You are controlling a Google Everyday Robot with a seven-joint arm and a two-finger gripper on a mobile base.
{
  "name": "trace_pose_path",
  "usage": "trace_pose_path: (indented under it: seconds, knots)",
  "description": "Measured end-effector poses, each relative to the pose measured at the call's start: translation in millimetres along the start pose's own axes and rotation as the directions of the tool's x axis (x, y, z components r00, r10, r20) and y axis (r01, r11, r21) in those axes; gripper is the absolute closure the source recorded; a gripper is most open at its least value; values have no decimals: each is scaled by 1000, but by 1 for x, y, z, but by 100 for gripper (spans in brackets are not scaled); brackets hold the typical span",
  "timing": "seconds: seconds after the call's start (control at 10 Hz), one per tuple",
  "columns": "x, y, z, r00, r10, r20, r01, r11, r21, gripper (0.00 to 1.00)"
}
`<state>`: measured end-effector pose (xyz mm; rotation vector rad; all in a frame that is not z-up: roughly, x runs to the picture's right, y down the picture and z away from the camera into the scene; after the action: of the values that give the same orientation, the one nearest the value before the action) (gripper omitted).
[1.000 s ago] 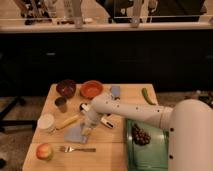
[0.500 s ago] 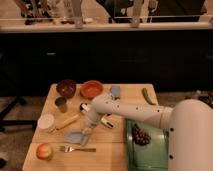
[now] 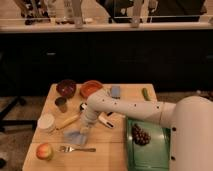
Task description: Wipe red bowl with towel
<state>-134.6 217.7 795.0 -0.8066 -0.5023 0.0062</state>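
The red bowl (image 3: 91,88) stands at the back of the wooden table, right of a darker maroon bowl (image 3: 66,88). The towel (image 3: 75,136), a pale grey-blue cloth, is being lifted near the front left, above a fork. My gripper (image 3: 85,128) points down at the towel's upper right corner and grips it. The arm reaches in from the right across the table's middle. The gripper is well in front of the red bowl and apart from it.
A metal cup (image 3: 61,104), a white cup (image 3: 46,122) and a yellow stick-like item (image 3: 67,121) stand left. An apple (image 3: 45,151) and fork (image 3: 77,149) lie in front. A blue-grey block (image 3: 116,91), a green vegetable (image 3: 146,93) and a green tray (image 3: 150,155) holding grapes (image 3: 141,135) are right.
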Motion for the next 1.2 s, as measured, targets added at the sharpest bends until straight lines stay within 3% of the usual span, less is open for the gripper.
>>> trace_pose_path:
  seconds: [0.5, 1.2]
  knots:
    - [-22, -11, -37, 1000, -30, 5, 30, 999, 35, 85]
    - [-38, -58, -61, 996, -24, 88, 19, 998, 60, 85]
